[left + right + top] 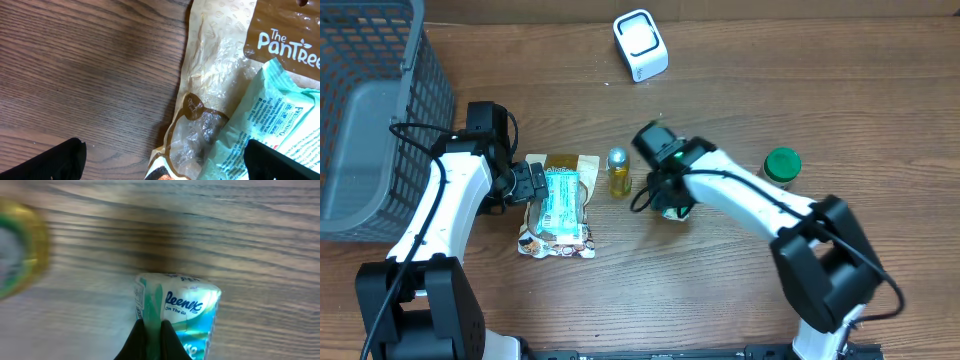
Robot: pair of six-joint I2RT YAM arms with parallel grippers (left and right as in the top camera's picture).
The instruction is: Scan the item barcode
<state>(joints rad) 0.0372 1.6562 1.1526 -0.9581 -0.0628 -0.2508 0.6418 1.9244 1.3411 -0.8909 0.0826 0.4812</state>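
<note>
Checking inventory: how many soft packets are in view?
3: brown pouch by the left hand, teal packet on it, tissue pack pinched in the right hand; the basket may hide more.

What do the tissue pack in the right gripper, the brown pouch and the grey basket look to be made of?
The tissue pack looks like thin printed plastic film with a soft sheen, and it gives where the right gripper pinches its edge. The brown pouch is crinkled plastic film, partly clear, with glare on the wrinkles. The grey basket is probably rigid moulded plastic, matte, with a regular lattice wall.
</note>
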